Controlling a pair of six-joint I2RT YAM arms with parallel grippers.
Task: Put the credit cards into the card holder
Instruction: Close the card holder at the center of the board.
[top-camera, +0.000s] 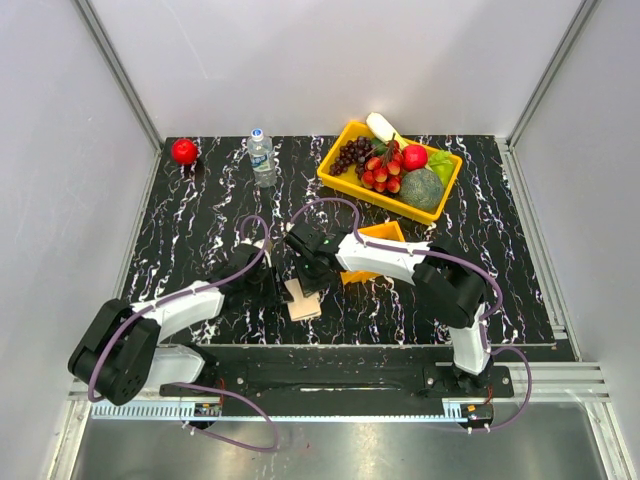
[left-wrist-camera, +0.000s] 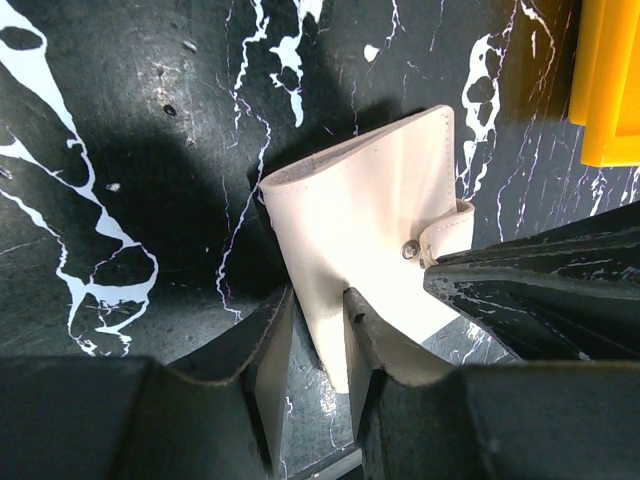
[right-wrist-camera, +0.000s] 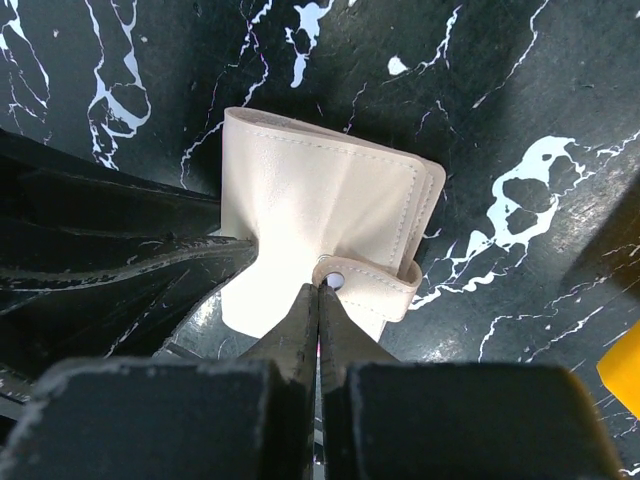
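Top external view: the card holder (top-camera: 303, 303), a pale tan folded wallet, lies on the black marbled surface (top-camera: 200, 220) near its front edge, between the two arms, whose tips meet over it. Left wrist view: the left pincer (left-wrist-camera: 318, 295) straddles one corner of the wallet, with a finger on each side of the edge and a gap still between them, so it is not yet gripping the holder. Right wrist view: the right pincer (right-wrist-camera: 320, 288) is closed, fingers pressed together, with its tips at the snap tab that wraps round the wallet's edge. Whether the tab is nipped between them cannot be made out. The wallet is folded, stitched cover up. Just beyond the right arm stands a small orange tray (top-camera: 385, 232), partly hidden. Toward the back are a yellow bin (top-camera: 330, 172) of fruit, an upright water bottle (top-camera: 262, 157), and a red fruit (top-camera: 184, 151) at the far left corner.
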